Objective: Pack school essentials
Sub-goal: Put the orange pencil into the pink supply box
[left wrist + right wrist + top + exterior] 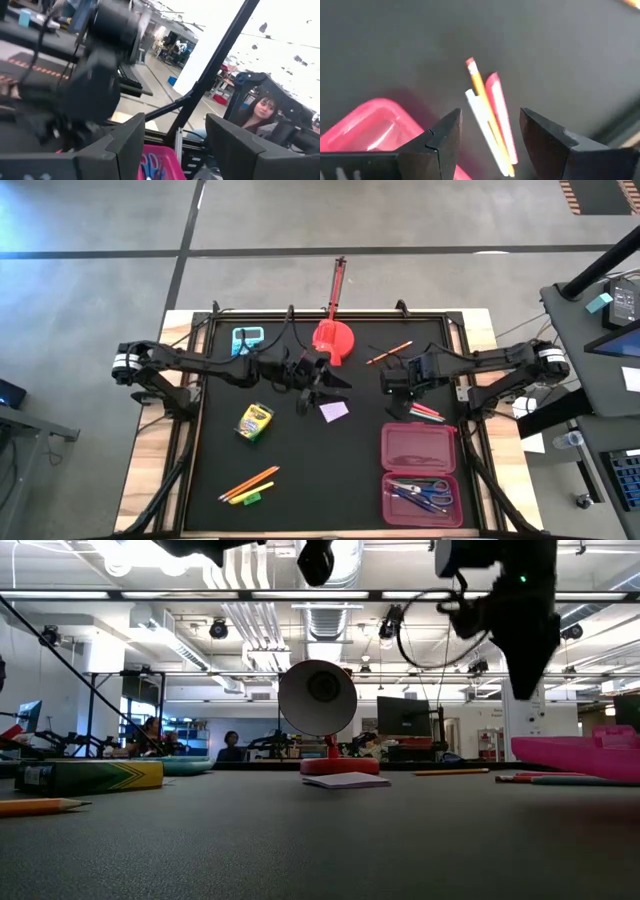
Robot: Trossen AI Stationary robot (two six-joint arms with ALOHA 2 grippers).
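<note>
An open pink pencil case lies at the near right, with blue-handled scissors in its tray. My right gripper hangs open, pointing down, above a pencil, a pink pen and a white pen that lie flat on the mat beside the case lid. My left gripper is open and level above the mat's middle, over a pale note pad. On the mat also lie a crayon box, pencils and an orange pencil.
A red domed lamp with a red stick stands at the far middle, and a light-blue calculator lies at the far left. A small green piece lies by the near pencils. People sit in the room behind the table.
</note>
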